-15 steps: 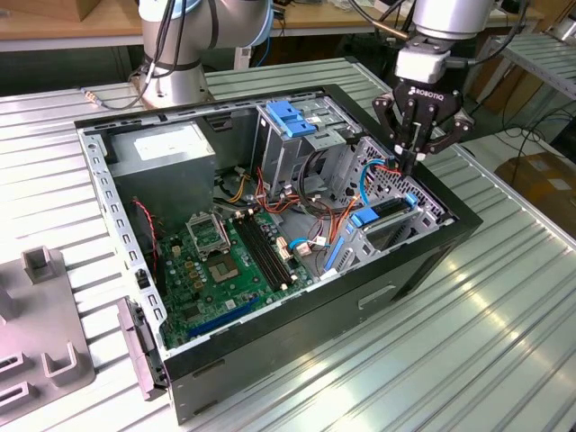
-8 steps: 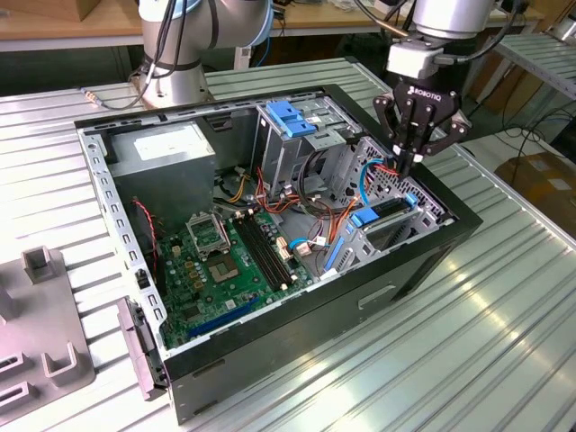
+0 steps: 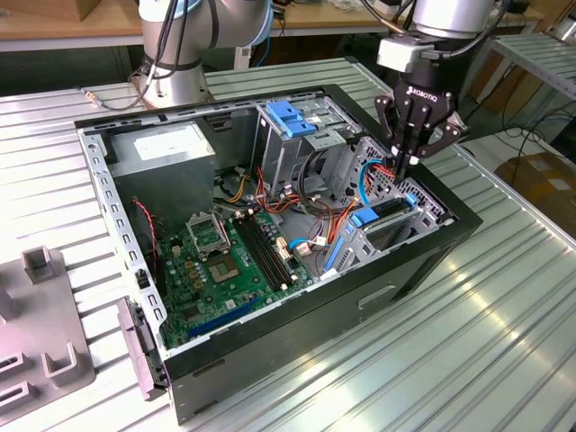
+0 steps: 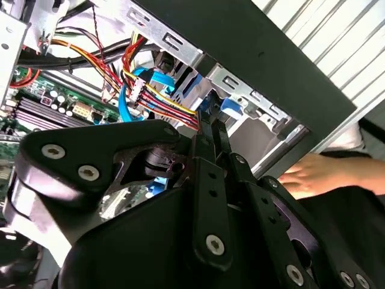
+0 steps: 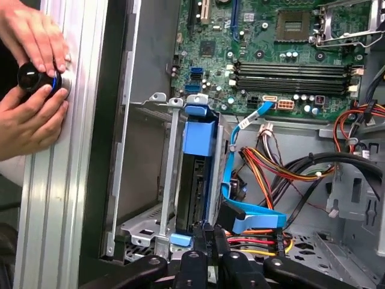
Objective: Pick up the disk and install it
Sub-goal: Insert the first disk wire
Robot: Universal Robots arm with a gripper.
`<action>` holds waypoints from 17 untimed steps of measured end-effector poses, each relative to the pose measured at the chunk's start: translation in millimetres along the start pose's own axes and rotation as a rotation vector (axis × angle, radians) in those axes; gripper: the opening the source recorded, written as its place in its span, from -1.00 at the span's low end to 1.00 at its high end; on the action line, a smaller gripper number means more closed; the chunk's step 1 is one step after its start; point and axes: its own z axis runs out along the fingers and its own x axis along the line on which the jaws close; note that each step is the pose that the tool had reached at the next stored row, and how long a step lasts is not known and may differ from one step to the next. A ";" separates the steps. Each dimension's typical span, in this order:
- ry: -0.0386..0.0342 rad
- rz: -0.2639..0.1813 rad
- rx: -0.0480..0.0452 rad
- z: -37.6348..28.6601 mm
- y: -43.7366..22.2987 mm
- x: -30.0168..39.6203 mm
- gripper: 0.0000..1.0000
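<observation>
Gripper (image 5: 210, 233) fingers closed on something small, tips at end of disk (image 5: 197, 135) just ahead in bay. Risk: skewed push jams carrier; cables (image 5: 255, 239) beside fingertips may snag.

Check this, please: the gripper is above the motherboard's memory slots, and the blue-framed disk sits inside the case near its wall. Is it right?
One part is wrong. In the exterior view the gripper is above the disk, not above the memory slots. The disk does sit inside the case near its wall.
</observation>
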 end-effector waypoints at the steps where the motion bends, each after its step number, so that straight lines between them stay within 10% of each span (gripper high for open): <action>1: 0.0017 0.016 -0.0043 0.2 0.0 -0.1 -0.67; 9: 0.0036 0.044 -0.0116 1.7 0.1 1.9 -0.67; 13: -0.0288 0.043 -0.0100 4.2 0.7 10.9 -0.67; 17: -0.0420 0.043 -0.0093 6.3 1.4 19.3 -0.67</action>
